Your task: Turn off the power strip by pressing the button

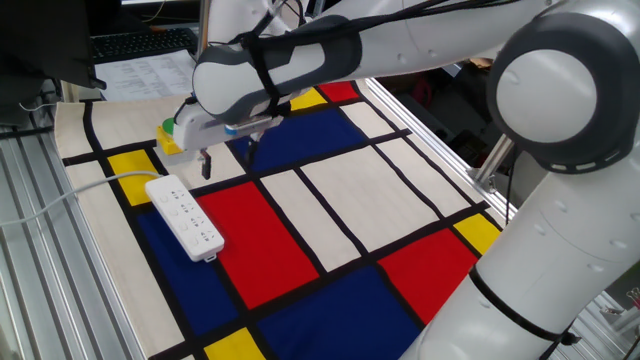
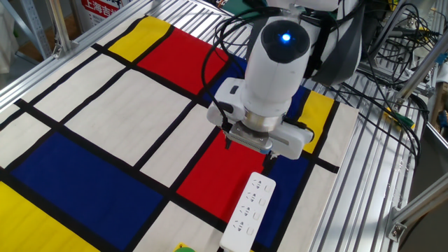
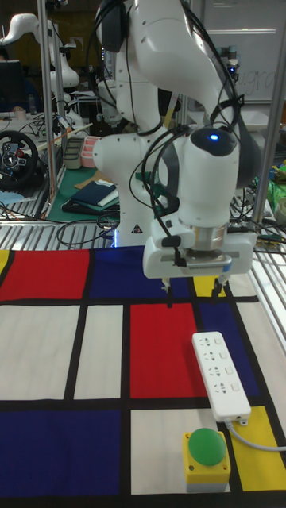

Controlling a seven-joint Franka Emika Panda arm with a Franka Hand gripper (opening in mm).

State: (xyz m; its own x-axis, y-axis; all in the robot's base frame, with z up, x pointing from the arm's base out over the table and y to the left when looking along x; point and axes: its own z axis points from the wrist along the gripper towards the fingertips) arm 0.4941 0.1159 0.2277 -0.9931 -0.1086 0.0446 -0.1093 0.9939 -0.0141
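Note:
The white power strip (image 1: 186,217) lies flat on the blue field beside a red one, its grey cable running off to the left. It also shows in the other fixed view as power strip (image 2: 250,211) and in the tall view as power strip (image 3: 221,374). Its button is too small to pick out. My gripper (image 1: 228,162) hangs open in the air, up and to the side of the strip, touching nothing. The gripper (image 3: 193,295) has a wide gap between its fingers, and the gripper (image 2: 248,150) hovers over the red field just beyond the strip's end.
A green dome button on a yellow base (image 3: 206,452) stands near the strip's cable end, partly hidden behind the arm as green button (image 1: 170,128). The colour-block cloth (image 1: 330,215) covers the table. Metal rails (image 2: 378,182) and cables run along the edge.

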